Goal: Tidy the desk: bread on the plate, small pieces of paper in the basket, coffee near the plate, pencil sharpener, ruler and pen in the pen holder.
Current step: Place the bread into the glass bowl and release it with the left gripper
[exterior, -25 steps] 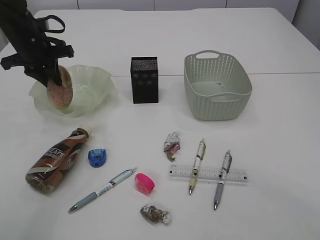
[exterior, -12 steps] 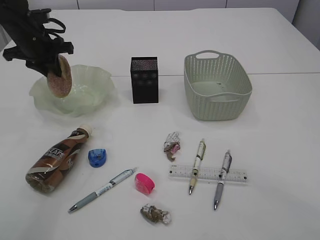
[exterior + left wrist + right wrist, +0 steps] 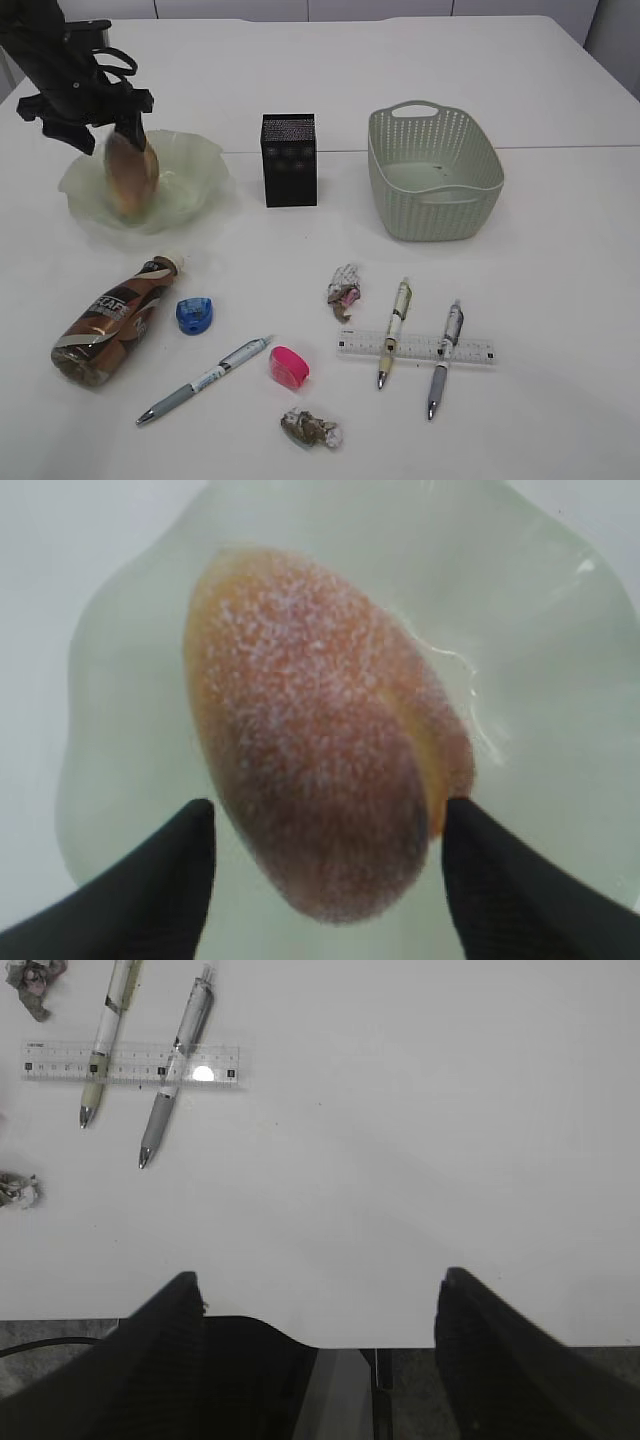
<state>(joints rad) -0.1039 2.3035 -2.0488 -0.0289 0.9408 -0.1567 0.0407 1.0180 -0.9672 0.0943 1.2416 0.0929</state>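
Seen only in the left wrist view: bread [image 3: 320, 740] from close up, oval, golden-brown with pale sugary speckle, lying in the translucent green plate [image 3: 540, 630], a black finger on either side, spread wide, not clearly pressing the crust. Seen only in the exterior view: plate [image 3: 195, 165] with wavy rim near the far-left corner of the worktop [image 3: 560, 260], bread [image 3: 131, 178] standing on end and leaning inside it, left end effector [image 3: 113, 125] directly above, dark arm slanting down from the top-left edge. Black pen holder [image 3: 289, 160] upright just right of the plate, grey-green basket [image 3: 435, 175] further right. Coffee [image 3: 110, 320] lying on its side toward the near-left edge, blue sharpener [image 3: 195, 315] just beside it, pink sharpener [image 3: 289, 366] and a pen [image 3: 205, 381] nearer the front. Two paper wads [image 3: 344, 285] [image 3: 311, 429] apart, ruler [image 3: 415, 349] flat with two pens [image 3: 393, 331] [image 3: 445, 357] lying across it. Shown by the right wrist view alone: right end effector [image 3: 320, 1340] hanging spread wide and empty over bare worktop near its edge, ruler [image 3: 130, 1061] at the upper left.
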